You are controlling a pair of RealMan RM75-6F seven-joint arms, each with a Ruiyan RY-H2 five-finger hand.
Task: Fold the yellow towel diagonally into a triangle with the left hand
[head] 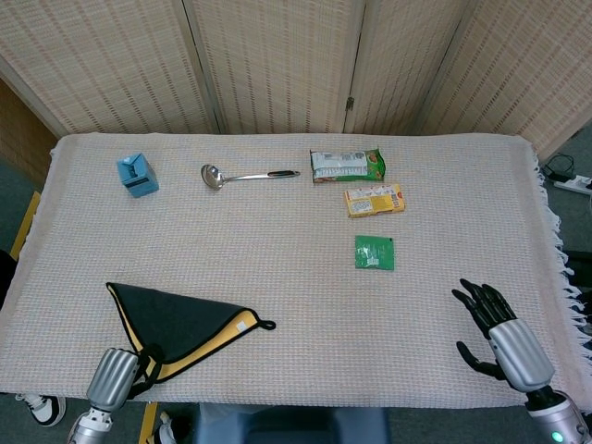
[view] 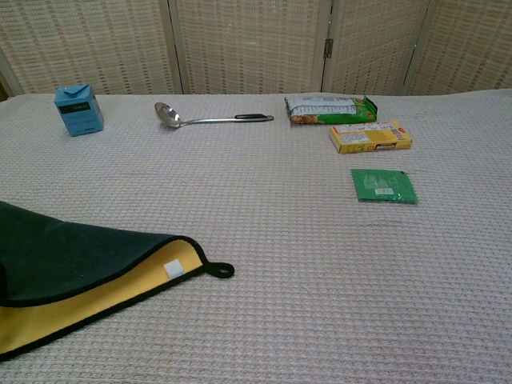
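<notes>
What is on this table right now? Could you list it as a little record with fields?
towel: yellow towel with dark top side and black edging, folded into a triangle at the near left, a yellow strip showing along one edge
left hand: left hand at the towel's near corner; grip not visible
right hand: right hand near right, fingers spread, holding nothing
far left: small blue carton
far middle: metal ladle with black handle
right of middle: green-and-white snack packet, yellow box, flat green sachet
surface: pale woven tablecloth
</notes>
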